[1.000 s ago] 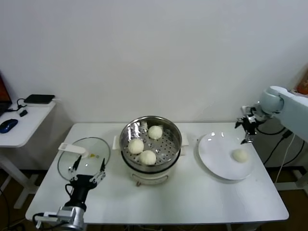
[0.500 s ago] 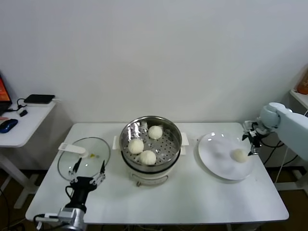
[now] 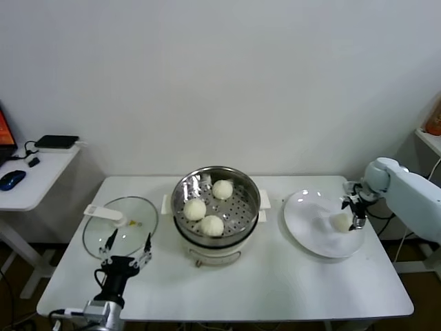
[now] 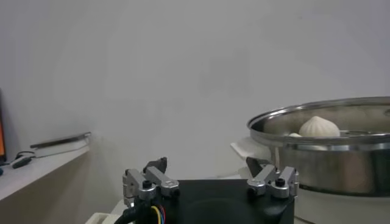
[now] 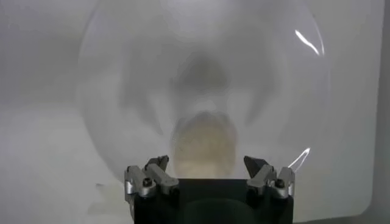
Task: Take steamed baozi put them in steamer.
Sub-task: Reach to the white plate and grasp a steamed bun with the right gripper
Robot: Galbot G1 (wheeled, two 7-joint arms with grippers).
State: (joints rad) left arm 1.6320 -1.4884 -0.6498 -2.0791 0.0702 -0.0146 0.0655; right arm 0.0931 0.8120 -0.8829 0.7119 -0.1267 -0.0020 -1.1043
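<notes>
While three buns [image 3: 208, 208] sit in the steamer [image 3: 216, 215] mid-bench, our right gripper [image 3: 353, 210] spreads wide around the last bun [image 3: 342, 222] on the plate [image 3: 310, 231] near the right edge; our left gripper [image 3: 127, 247] waits, spread, at the front left corner.

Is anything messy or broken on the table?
Nothing stands out. Three steamed baozi sit in the steamer, one waits on the white plate by the open right hand, and the glass lid lies flat near the open left hand.
</notes>
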